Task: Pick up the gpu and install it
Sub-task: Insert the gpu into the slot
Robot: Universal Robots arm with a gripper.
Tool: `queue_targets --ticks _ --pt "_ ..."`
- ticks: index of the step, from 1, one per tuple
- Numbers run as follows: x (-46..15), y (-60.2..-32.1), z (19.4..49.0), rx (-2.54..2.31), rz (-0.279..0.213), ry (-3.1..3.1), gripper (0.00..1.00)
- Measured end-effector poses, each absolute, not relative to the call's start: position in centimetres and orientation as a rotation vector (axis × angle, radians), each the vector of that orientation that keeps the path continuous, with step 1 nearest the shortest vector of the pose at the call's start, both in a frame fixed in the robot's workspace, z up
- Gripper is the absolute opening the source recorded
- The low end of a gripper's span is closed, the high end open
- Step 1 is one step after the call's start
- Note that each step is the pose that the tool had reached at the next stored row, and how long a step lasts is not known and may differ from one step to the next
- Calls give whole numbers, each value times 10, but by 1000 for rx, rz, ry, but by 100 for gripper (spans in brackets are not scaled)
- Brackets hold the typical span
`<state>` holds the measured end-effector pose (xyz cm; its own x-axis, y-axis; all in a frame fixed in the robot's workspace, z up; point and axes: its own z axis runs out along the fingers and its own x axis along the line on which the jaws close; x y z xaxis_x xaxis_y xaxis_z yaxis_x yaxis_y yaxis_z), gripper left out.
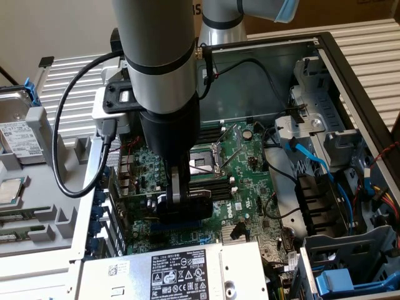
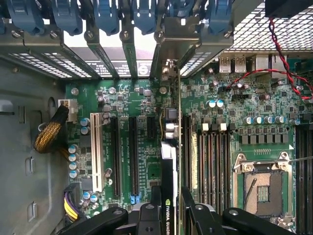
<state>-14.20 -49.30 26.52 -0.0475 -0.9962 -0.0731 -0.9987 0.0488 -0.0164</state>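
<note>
**Fingers** [image 2: 155,198]: two black fingers, one on each flat face of the gpu [image 2: 168,159], closed on it and holding it.

**Gripper** [image 2: 171,195]: points straight down into the open computer case [image 1: 269,81]. In the exterior view the gripper [image 1: 178,199] sits low over the board, with the gpu's [image 1: 199,203] black cooler block beside the fingers.

**Gpu**: upright and seen edge-on in the wrist view (white lettering on the top edge). It stands among the long black expansion slots [image 2: 116,156] of the motherboard [image 2: 127,98], with the memory slots [image 2: 210,156] on its other side. Whether it is seated in a slot cannot be told.

**Surroundings**: CPU socket [image 2: 261,186], open, beyond the memory slots. A row of blue retention clips [image 2: 105,14] runs along the case's rear wall. The labelled power supply [image 1: 187,269] is at the near edge in the exterior view, and a hard drive, a CPU and memory sticks lie in a grey tray outside the case on the exterior view's left.
</note>
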Motion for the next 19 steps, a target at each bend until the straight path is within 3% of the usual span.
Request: queue_targets --ticks 19 --pt "-142 -493 265 -2128 59 2222 26"
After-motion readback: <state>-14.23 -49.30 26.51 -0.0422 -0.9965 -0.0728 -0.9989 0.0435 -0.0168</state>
